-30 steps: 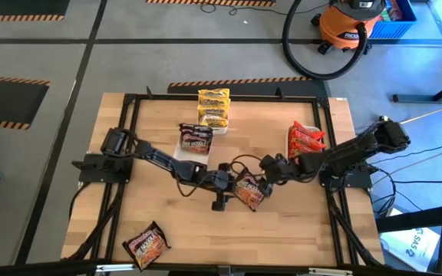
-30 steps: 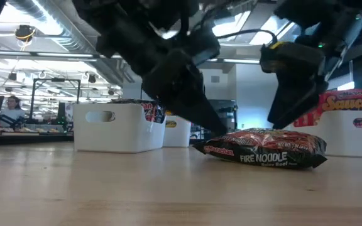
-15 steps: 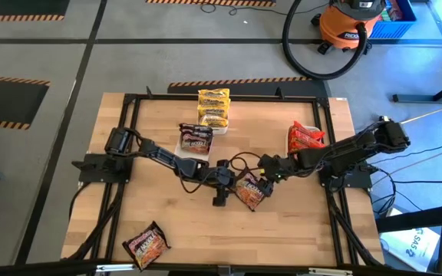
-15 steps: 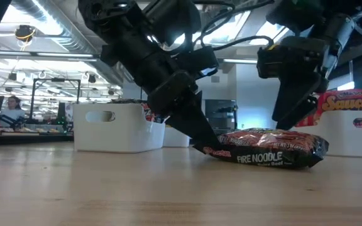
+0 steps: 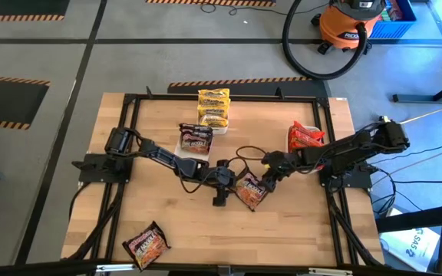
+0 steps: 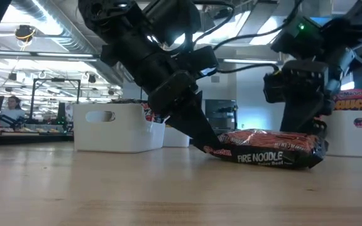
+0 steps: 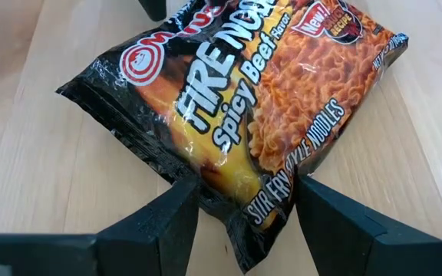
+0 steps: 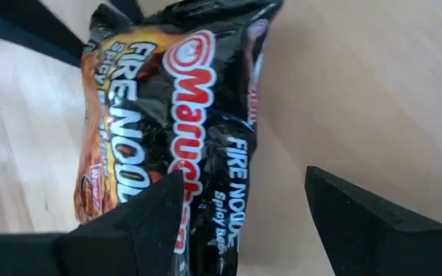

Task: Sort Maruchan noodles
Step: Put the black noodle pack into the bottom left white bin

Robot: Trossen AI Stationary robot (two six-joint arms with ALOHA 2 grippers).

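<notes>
Pick-up step: the dark noodle packet (image 5: 250, 192) lies mid-worktop (image 5: 305, 238) with both the left pincer (image 7: 245, 201) and right pincer (image 8: 244, 201) spread astride it (neither clamped); next, close one and lift.

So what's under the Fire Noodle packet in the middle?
Bare wood table shows all around the packet, which lies flat. The left gripper has its fingers at one edge. Anything beneath is hidden.

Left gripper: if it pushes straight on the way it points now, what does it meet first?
The left gripper would meet the dark crinkly plastic Fire Noodle packet first. Its open fingers already stand on either side of the packet's near edge on the wooden table; whether they touch it is unclear.
</notes>
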